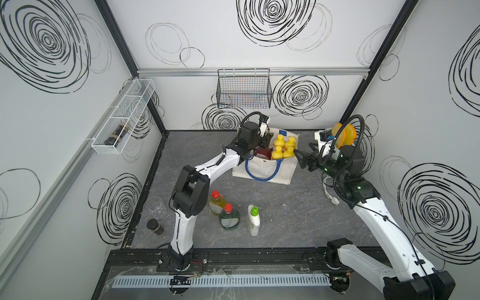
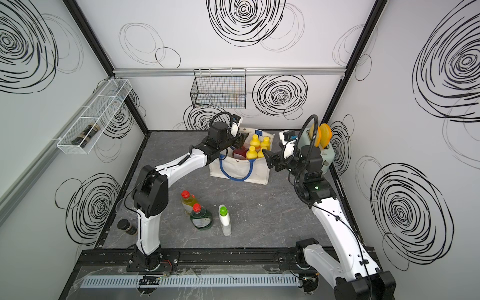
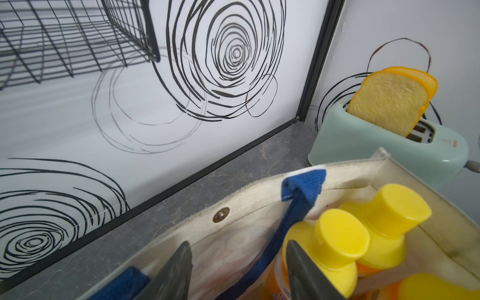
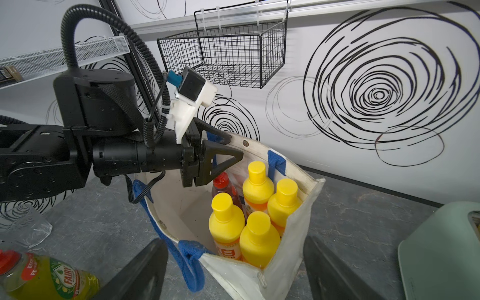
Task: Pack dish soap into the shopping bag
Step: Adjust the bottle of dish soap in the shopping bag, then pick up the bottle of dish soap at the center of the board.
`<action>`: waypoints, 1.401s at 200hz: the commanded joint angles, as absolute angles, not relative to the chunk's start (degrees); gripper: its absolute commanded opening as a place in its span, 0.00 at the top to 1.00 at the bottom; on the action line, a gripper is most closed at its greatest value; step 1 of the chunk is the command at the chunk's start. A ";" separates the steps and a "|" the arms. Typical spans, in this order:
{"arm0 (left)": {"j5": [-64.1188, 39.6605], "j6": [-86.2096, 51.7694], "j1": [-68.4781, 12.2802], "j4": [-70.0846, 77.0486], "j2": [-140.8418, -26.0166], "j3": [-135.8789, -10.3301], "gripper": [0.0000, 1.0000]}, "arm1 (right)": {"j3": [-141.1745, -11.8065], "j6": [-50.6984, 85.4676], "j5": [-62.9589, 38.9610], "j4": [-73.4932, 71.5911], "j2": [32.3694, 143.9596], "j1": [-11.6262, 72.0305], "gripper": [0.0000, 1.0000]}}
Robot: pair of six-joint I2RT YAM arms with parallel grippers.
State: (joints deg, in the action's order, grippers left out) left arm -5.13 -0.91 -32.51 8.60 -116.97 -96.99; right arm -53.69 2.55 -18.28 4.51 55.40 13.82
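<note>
The white shopping bag stands at the back of the table with blue handles. Inside are several orange dish soap bottles with yellow caps and a red bottle with a red cap. My left gripper hovers over the bag's mouth, open, nothing between its fingers. My right gripper is open just outside the bag's right corner. On the table in front stand a yellow bottle, a green bottle and a white green-capped bottle.
A mint toaster with bread slices stands in the back right corner, behind my right arm. A black wire basket hangs on the back wall. A white wire shelf is on the left wall. A glass and a dark jar sit front left.
</note>
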 commanded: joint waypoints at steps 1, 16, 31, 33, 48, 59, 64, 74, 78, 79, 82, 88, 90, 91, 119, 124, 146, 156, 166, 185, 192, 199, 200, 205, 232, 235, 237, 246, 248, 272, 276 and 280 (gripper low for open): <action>-5.05 -1.66 -32.18 7.00 -113.45 -100.55 0.38 | -54.00 2.64 -19.40 2.64 54.66 13.71 0.14; -3.99 -2.23 -32.00 4.14 -112.24 -102.25 0.29 | -54.52 2.37 -20.14 2.70 54.96 13.71 0.14; -3.76 -3.46 -31.20 0.17 -110.59 -105.01 0.25 | -55.14 2.20 -20.83 3.00 55.43 13.74 0.14; -3.88 -3.79 -31.09 -0.37 -110.40 -105.46 0.25 | -55.18 2.20 -20.96 3.03 55.45 13.78 0.14; -6.43 -7.34 -28.93 -5.20 -108.86 -109.42 0.17 | -56.27 1.61 -22.84 3.65 56.19 14.01 0.14; -9.43 -10.11 -26.79 -9.57 -107.95 -112.98 0.10 | -57.73 1.05 -22.40 4.83 56.90 14.93 0.15; -10.54 -10.94 -25.80 -11.44 -107.50 -114.21 0.05 | -58.46 0.47 -21.92 5.58 57.18 15.76 0.15; -11.47 -11.44 -24.27 -15.61 -106.27 -116.29 0.02 | -60.28 -0.99 -20.46 7.31 57.92 17.84 0.15; -11.43 -11.15 -23.75 -17.22 -105.74 -116.83 0.04 | -61.13 -1.65 -19.38 8.14 58.34 19.04 0.16; -11.43 -11.03 -23.70 -17.58 -105.52 -116.95 0.04 | -61.33 -1.84 -19.01 8.38 58.44 19.36 0.16; -11.40 -10.53 -23.32 -18.62 -105.00 -117.12 0.04 | -62.03 -2.40 -18.14 8.96 58.72 20.28 0.16; -11.37 -9.85 -22.78 -20.42 -103.73 -117.01 0.04 | -63.34 -3.52 -16.30 10.39 59.28 22.57 0.16; -11.41 -9.67 -22.64 -21.01 -103.30 -116.77 0.04 | -63.74 -3.96 -15.76 10.82 59.47 23.22 0.16; -11.46 -9.62 -22.48 -21.23 -103.07 -116.70 0.04 | -63.99 -4.13 -15.40 11.08 59.57 23.74 0.16; -17.82 -13.19 -16.92 -21.23 -95.05 -107.05 0.04 | -68.30 -7.92 -11.85 15.11 62.10 33.69 0.16; -19.91 -14.51 -15.41 -19.35 -93.24 -103.53 0.04 | -68.52 -8.59 -12.14 15.21 62.34 35.39 0.16; -26.77 -19.70 -10.13 -10.28 -86.49 -90.25 0.04 | -68.82 -10.60 -12.91 14.82 64.11 42.82 0.16; -28.22 -20.93 -8.55 -7.80 -84.85 -86.63 0.04 | -69.20 -11.17 -13.98 14.76 65.54 45.77 0.16; -27.39 -19.62 -8.18 -8.16 -83.85 -84.83 0.04 | -69.71 -11.32 -14.02 14.46 67.40 48.75 0.17; -25.84 -15.80 -7.85 -10.54 -82.98 -82.84 0.04 | -69.80 -13.00 -13.62 13.38 70.51 54.39 0.17; -26.10 -16.16 -7.18 -10.17 -82.51 -81.54 0.04 | -69.59 -13.82 -13.61 12.84 71.38 56.11 0.17; -27.29 -18.18 -6.19 -8.60 -81.87 -79.97 0.04 | -69.37 -14.59 -13.95 12.53 72.24 57.46 0.18; -27.58 -18.54 -5.99 -8.34 -81.76 -79.67 0.04 | -69.36 -14.68 -13.96 12.50 72.42 57.69 0.18; -29.45 -20.23 -5.22 -6.17 -81.19 -78.15 0.04 | -69.20 -14.89 -13.94 12.19 73.00 58.48 0.18; -30.02 -19.61 -4.07 -3.64 -78.93 -74.75 0.04 | -68.11 -15.12 -17.11 11.65 75.31 60.42 0.18; -29.90 -19.34 -3.90 -4.03 -78.93 -74.79 0.04 | -67.97 -15.18 -17.48 11.65 75.58 60.68 0.19; -29.82 -19.16 -3.77 -4.26 -78.93 -74.79 0.04 | -67.84 -15.20 -17.71 11.61 75.76 60.76 0.19; -30.01 -19.00 -3.13 -4.51 -78.93 -74.65 0.04 | -67.57 -15.20 -18.39 11.66 76.40 61.20 0.18; -30.16 -19.10 -2.91 -4.31 -78.93 -74.52 0.04 | -67.52 -15.20 -18.59 11.70 76.56 61.29 0.18; -33.93 -22.89 -0.46 0.18 -79.18 -71.97 0.04 | -67.84 -15.38 -20.25 13.52 78.48 61.87 0.18; -34.84 -23.65 -0.09 0.91 -79.35 -71.70 0.04 | -67.98 -15.34 -20.43 13.83 78.86 61.87 0.18; -35.63 -24.15 0.18 1.52 -79.52 -71.49 0.04 | -68.07 -15.33 -20.62 14.23 79.15 61.87 0.18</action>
